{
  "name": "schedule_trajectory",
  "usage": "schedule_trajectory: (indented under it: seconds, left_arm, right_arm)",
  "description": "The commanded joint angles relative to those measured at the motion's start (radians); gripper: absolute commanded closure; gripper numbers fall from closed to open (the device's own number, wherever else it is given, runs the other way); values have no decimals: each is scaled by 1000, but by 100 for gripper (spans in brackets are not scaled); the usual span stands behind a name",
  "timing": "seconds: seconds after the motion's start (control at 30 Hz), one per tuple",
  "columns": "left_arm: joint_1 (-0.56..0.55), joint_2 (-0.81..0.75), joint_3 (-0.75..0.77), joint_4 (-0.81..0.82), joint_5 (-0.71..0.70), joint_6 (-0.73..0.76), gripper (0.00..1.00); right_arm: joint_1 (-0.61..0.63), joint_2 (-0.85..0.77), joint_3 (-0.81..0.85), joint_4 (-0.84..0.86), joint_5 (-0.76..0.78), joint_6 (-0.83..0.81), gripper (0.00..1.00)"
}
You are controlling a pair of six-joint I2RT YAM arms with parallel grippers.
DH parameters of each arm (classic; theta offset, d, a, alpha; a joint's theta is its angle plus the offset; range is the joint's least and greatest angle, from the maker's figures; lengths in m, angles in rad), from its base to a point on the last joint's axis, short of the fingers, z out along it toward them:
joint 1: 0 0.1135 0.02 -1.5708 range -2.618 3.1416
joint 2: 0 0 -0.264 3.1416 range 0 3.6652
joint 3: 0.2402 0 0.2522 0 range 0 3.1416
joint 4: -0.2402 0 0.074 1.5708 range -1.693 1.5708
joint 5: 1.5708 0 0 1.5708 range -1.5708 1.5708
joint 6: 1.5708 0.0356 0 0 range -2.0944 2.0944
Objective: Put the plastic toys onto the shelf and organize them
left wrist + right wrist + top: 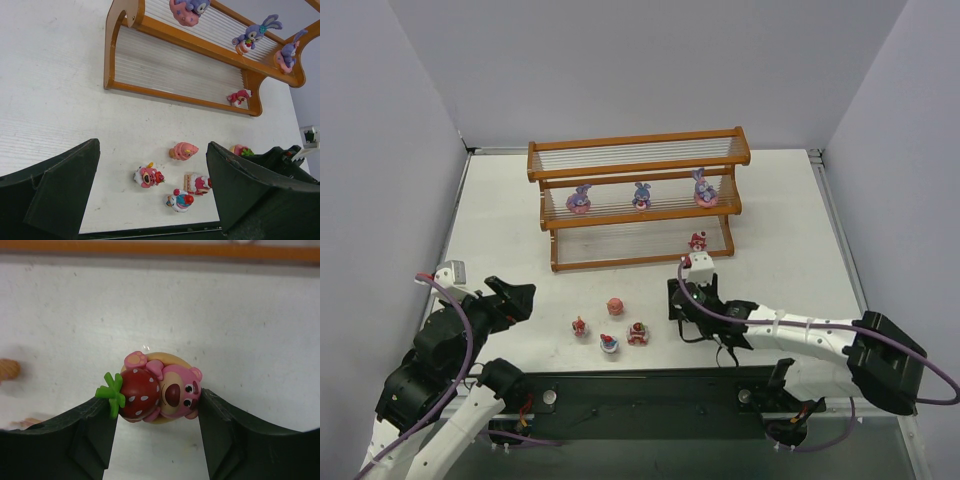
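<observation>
The shelf [640, 160] stands at the back of the table, with three purple bunnies [641, 195] on its middle tier and one red-pink toy [697, 241] on its lowest tier. Several small toys [615, 306] lie loose in front of it. My right gripper [157, 412] is down on the table just right of them. Its fingers touch both sides of a pink bear holding a strawberry [160, 392]. My left gripper [152, 190] hangs open to the left of the loose group, a pink cupcake [183, 150] and a slice of cake [198, 183] among them, touching none.
The shelf's orange lower rail [150, 249] runs close ahead of the right gripper. A black base plate [650, 390] lies along the near edge in front of the loose toys. Grey walls close in the table on three sides.
</observation>
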Motion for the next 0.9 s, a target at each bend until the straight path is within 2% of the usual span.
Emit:
schedule_trajectory:
  seconds: [0.0,0.1,0.47,0.63,0.87]
  left_arm:
    - [-5,3,8,8,-14,-4,3]
    - [-5,3,8,6,-15,-4,3]
    - [-6,14,8,15,-18,1,3]
    - [-8,16,6,15,-21,-1,3]
    - [-8,17,9,9,-26,-4,3]
  right_arm:
    - [-86,56,130,129,-17,-128,70]
    - [-130,113,183,218,-94,-192,67]
    - [-233,389,359,386,-172,-307,66]
    - [-241,463,375,521,-192,-356,66]
    - [-239,527,376,610,-158,-364,66]
